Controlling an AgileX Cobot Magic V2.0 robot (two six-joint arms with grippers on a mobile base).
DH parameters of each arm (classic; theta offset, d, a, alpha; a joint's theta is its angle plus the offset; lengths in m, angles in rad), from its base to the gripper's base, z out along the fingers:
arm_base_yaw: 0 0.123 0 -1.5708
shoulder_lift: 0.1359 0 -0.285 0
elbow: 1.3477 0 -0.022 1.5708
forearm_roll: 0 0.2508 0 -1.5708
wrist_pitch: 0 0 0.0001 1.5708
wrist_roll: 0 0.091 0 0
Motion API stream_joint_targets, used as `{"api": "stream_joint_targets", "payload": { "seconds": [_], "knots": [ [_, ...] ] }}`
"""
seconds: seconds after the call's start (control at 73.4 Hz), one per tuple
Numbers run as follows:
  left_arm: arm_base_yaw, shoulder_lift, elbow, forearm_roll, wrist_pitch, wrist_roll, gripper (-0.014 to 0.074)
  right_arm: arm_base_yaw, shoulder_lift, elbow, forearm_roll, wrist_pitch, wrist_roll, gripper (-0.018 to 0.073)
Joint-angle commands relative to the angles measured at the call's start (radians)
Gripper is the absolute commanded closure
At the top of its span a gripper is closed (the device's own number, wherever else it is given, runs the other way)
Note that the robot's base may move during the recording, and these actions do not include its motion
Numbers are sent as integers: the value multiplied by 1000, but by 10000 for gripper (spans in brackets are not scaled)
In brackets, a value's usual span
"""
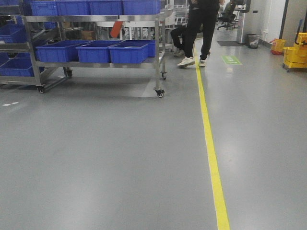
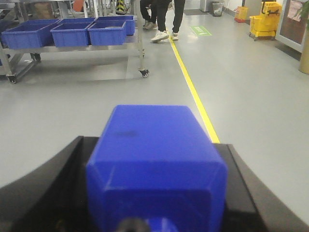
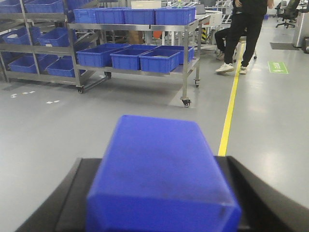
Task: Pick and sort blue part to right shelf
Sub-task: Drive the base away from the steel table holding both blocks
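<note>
Front view, shelf: the right shelf (image 1: 96, 18), as I am judging the wheeled steel rack to be, is standing left of the yellow floor line (image 1: 211, 158), carrying blue bins (image 1: 127, 52) on 2 levels.
Front view, hidden: neither arm nor any part is showing here. A person (image 1: 199, 28) is standing at the line's far end, with the head cut off by the frame.
Left wrist view, end effector: the left end effector (image 2: 153, 145) is clamping its 2 black fingers on the flanks of a blue part (image 2: 157, 169). It is spreading only as wide as the block, probably to carry it.
Left wrist view, place: the part is hanging above the floor at the line's near end, well apart from the shelf.
Left wrist view, hidden: the block is covering the contact faces, and its lower edge is blurring out.
Right wrist view, end effector: the right end effector (image 3: 157, 159) is gripping another blue part (image 3: 159, 188) in the same way, with no gap showing.
Right wrist view, place: this part is hanging just left of the line, and the shelf is standing well beyond it.
Right wrist view, hidden: the fingertips and the part's underside are staying out of sight.
</note>
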Motion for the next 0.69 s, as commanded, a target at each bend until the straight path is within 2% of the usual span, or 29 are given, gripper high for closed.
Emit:
{"api": "stream_joint_targets", "payload": {
  "seconds": [0.0,0.681],
  "knots": [
    [-5,23,-29,-4,-100,5,389,-2,24,-28,-15,-96,-3,330],
    [-5,23,-29,-4,-100,5,389,-2,24,-28,-15,-96,-3,330]
  ]
}}
